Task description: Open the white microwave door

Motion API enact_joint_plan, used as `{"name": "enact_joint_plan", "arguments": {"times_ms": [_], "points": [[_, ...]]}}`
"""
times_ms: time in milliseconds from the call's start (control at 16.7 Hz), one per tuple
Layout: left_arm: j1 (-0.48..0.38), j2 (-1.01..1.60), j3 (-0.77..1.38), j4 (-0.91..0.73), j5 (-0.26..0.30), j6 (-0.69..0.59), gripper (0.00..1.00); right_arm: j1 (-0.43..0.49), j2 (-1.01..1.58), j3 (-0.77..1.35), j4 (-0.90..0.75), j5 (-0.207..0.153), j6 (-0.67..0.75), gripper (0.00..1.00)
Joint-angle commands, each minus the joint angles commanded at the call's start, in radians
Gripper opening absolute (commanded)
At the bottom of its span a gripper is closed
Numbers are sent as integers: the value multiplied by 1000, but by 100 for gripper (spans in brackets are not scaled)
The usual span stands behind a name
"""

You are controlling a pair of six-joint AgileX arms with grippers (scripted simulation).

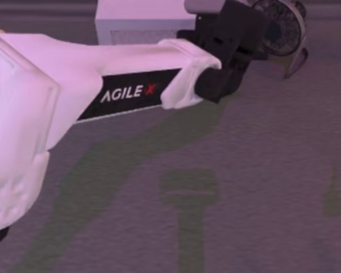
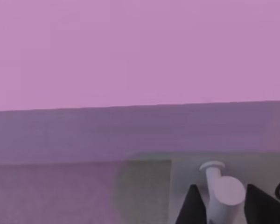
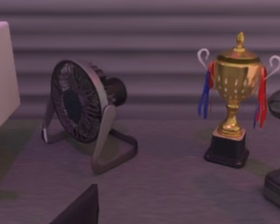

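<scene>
Nearest you in the top view, the left arm (image 1: 74,108) fills the whole left side of the frame, running diagonally up toward the top centre. Follow it and you hit the left gripper (image 1: 233,40), a black block near the top edge. In its own wrist view you see two dark fingertips (image 2: 192,205) spread apart either side of a pale cylindrical knob or handle (image 2: 221,191), not pinching it, so call it open around that piece.

Just behind the arm, the white microwave (image 1: 139,20) sits at the top of the frame. You can't tell whether the door is ajar.

Right of the gripper, at the top right, there's the black round fan (image 1: 278,28). The right wrist view shows it with a gold trophy (image 3: 233,93) farther right. For the right gripper, only a dark sliver shows, so you can't tell its state.
</scene>
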Motion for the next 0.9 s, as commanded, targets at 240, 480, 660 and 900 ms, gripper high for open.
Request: {"name": "enact_joint_plan", "arguments": {"times_ms": [240,480,660,900], "points": [[12,72,170,-192,49,-46,0,0,0,0,0,0,0,100],[34,160,420,-519,128,-116,0,0,0,0,0,0,0,100],[55,217,613,-778,197,-172,0,0,0,0,0,0,0,100],[83,271,810,-1036,279,-232,0,0,0,0,0,0,0,100]]}}
